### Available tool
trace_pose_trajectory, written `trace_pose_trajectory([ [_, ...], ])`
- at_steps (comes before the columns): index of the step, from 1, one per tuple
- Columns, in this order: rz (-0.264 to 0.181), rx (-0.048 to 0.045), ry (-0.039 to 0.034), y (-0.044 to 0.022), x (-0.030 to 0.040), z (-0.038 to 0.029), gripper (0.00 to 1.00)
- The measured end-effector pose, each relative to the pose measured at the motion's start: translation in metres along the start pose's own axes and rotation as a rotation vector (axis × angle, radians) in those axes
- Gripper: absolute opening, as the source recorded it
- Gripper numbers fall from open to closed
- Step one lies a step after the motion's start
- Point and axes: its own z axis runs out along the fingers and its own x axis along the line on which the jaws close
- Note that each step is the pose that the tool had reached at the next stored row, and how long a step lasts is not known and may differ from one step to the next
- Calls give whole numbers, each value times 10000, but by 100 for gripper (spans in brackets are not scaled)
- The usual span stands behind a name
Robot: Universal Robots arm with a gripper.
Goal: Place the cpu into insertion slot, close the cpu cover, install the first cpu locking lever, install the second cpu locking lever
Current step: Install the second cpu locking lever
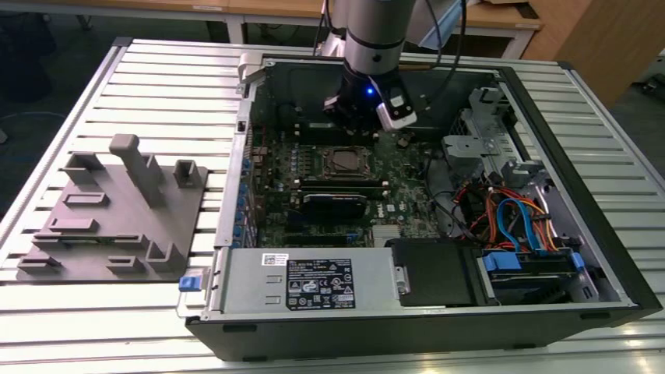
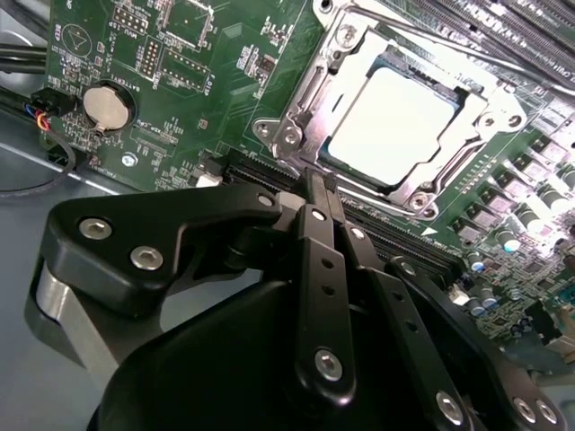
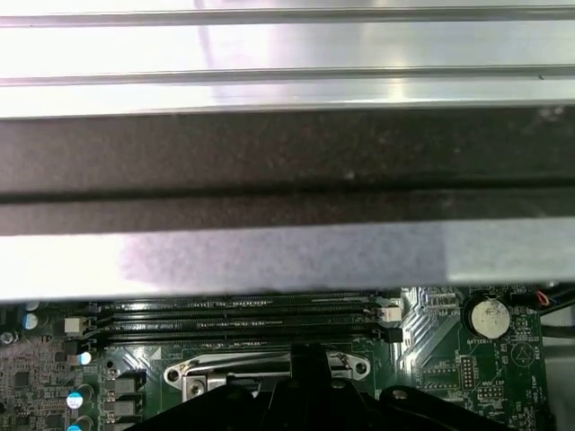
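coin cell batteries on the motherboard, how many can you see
1: a round silver coin cell battery on the green motherboard, apart from the cpu, seen in both wrist views. Others may be hidden behind the gripper.

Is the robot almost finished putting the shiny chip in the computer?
Partly. Done: the cpu sits in the insertion slot, and the cpu cover lies flat around it. In hand: nothing; the gripper, jaws shut, has its tip at the cover's edge. Left: the two locking levers; I cannot tell whether either is latched.
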Motion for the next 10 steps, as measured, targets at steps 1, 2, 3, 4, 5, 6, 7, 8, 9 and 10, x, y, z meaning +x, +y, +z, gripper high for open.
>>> trace_pose_trajectory([
  [1, 0, 0, 0, -5, 0, -1, 10],
  [2, 0, 0, 0, -9, 0, -1, 10],
  [3, 0, -1, -1, -11, 0, -1, 10],
  [4, 1, -1, -1, -11, 0, -1, 10],
  [5, 1, 0, 0, -11, 0, -1, 10],
  [6, 1, 0, 0, -14, -1, -1, 10],
  [7, 0, 0, 0, -16, -1, -2, 10],
  [8, 0, 0, 0, -17, -1, -2, 10],
  [9, 0, 0, 0, -18, -1, -2, 10],
  [10, 0, 1, 0, -20, -1, -2, 10],
])
